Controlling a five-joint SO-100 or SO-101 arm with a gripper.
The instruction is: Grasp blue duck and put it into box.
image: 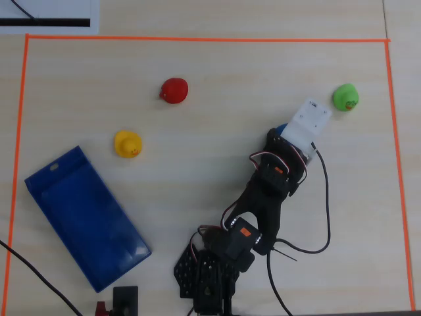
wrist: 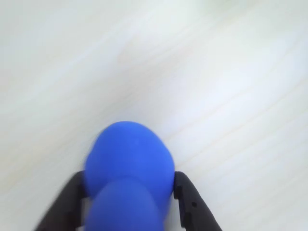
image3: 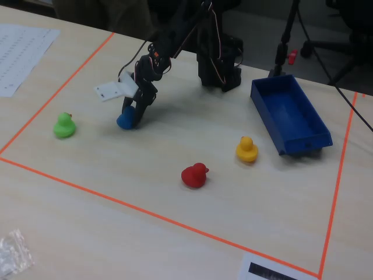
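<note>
The blue duck (wrist: pixel 130 159) fills the lower middle of the wrist view, with a black finger against each of its sides. My gripper (wrist: pixel 130 182) is shut on it. In the fixed view the duck (image3: pixel 124 120) sits low at the table surface under the gripper (image3: pixel 130 115), right of the green duck. In the overhead view only a sliver of the blue duck (image: pixel 281 129) shows beside the white camera mount. The box (image: pixel 85 217) is a dark-blue tray at the lower left, empty, far from the gripper; in the fixed view it (image3: pixel 289 114) lies at the right.
A green duck (image: pixel 345 97) sits close beyond the gripper. A red duck (image: pixel 175 90) and a yellow duck (image: pixel 127 144) lie between the gripper and the box. Orange tape (image: pixel 197 39) frames the work area. A cable (image: pixel 325 217) loops beside the arm.
</note>
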